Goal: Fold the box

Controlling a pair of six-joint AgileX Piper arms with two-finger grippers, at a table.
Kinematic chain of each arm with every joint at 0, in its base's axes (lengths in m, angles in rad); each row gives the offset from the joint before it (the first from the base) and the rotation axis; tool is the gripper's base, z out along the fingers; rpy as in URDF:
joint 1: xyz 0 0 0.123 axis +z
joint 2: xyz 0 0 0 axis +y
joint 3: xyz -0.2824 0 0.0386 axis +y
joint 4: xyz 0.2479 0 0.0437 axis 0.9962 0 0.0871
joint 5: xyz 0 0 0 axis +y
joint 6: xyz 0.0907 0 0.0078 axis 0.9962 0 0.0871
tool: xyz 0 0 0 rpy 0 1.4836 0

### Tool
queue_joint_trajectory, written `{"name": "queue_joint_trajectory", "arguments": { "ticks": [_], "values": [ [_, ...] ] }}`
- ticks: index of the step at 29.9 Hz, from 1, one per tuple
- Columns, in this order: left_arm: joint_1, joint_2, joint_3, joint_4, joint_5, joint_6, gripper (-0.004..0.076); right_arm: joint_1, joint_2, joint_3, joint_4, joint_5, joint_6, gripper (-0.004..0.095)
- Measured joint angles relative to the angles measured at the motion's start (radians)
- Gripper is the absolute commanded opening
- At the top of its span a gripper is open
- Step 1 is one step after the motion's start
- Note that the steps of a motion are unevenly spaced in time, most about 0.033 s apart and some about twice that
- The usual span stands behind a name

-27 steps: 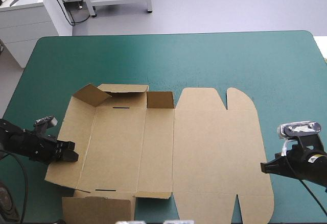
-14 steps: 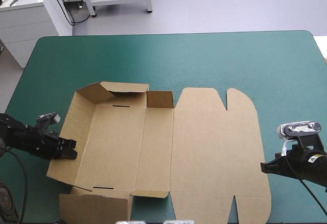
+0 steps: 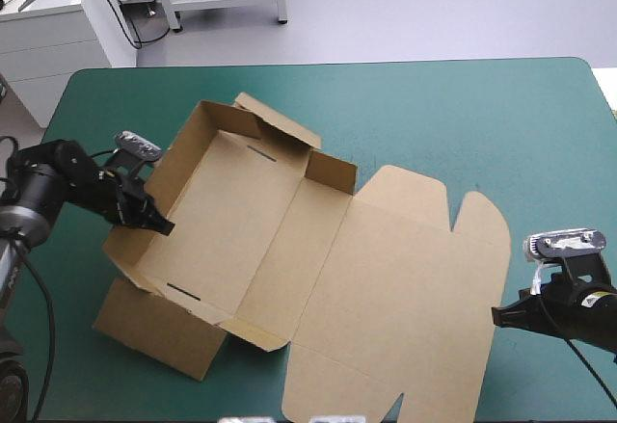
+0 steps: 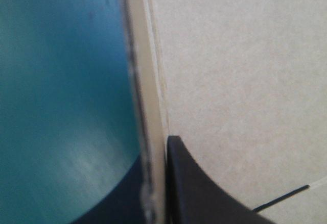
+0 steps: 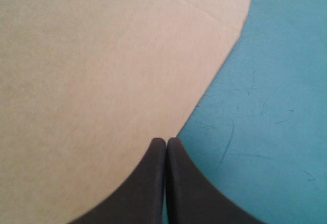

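Right hand [image 3: 497, 315] first, nearest me at the lower right of the frame: its black fingers [image 5: 148, 183] are pressed together into one point and hold nothing. The tip sits just at the rounded edge of the flat lid [image 3: 405, 288] of the brown cardboard box [image 3: 251, 240], with bare teal-green tabletop [image 3: 463, 124] beside it.

The box lies on a slant across the tabletop. Its lid is spread toward the lower right and its tray part, walls raised, is toward the upper left. A broad side panel [image 3: 159, 331] shows at the lower left, below the tray's near wall, where a dark slot [image 3: 183, 293] is cut.

Farther in, at the middle left, my left hand [image 3: 159, 223] is pinched almost closed on the tray's left wall [image 3: 188, 148]. My wrist view shows that wall's edge running between the two fingers, tabletop on one side and board on the other. Beyond, the far wall [image 3: 280, 129] stands up toward the upper middle.
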Motion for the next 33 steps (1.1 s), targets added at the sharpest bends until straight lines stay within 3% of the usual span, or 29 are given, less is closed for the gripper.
{"name": "queue_joint_trajectory", "arguments": {
  "ticks": [6, 18, 25, 33],
  "values": [
    [-0.298, 0.035, -0.114, 0.327, -0.168, -0.122, -0.0008, 0.0, 0.0, 0.0, 0.0, 0.0, 0.0, -0.0019],
    [-0.741, 0.176, -0.194, 1.074, -0.32, -0.435, -0.0008, 0.0, 0.0, 0.0, 0.0, 0.0, 0.0, -0.0019],
    [-0.888, 0.207, -0.196, 1.333, -0.418, -0.621, -0.0008, 0.0, 0.0, 0.0, 0.0, -0.002, 0.001, -0.0019],
    [-0.918, 0.276, -0.196, 1.387, -0.428, -0.692, -0.0008, 0.0, 0.0, 0.0, 0.0, -0.018, 0.001, -0.0019]
  ]
}}
